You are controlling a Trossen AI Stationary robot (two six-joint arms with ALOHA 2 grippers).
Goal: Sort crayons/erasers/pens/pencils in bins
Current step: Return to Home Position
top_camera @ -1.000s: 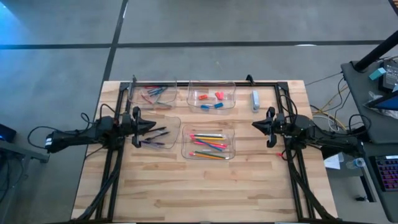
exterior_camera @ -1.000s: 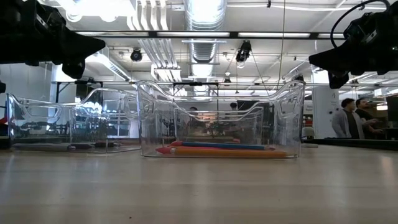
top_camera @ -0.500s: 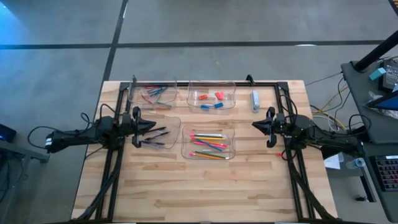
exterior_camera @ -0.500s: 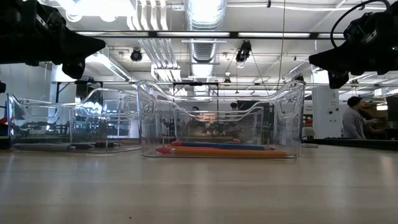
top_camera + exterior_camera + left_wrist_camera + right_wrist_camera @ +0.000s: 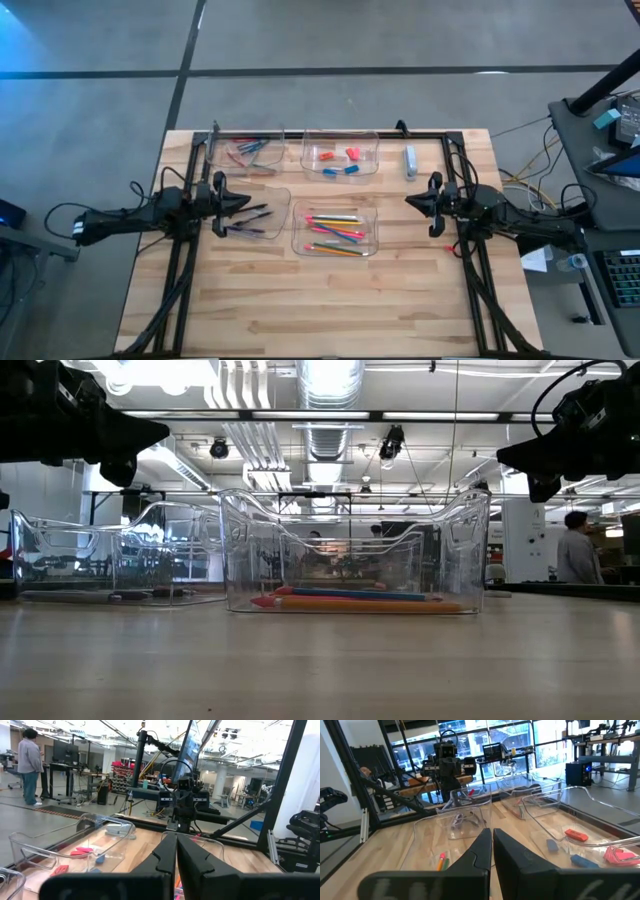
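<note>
Meanwhile, both arms are hovering level over the worktop, left gripper and right gripper flanking the pencils bin, fingers pressed together, holding nothing.

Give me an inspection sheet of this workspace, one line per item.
Surface: wooden table, bare at the near side.
Job's things: four clear bins; pencils, erasers, pens and crayons each lie in a bin.
Clutter: pale oblong item outside the bins.
Claws: left claw shut, empty, over the pens' bin; right claw shut, empty, beside the pencils' bin.
Cables: loose wires off the table's right.
Surroundings: person standing behind.
</note>
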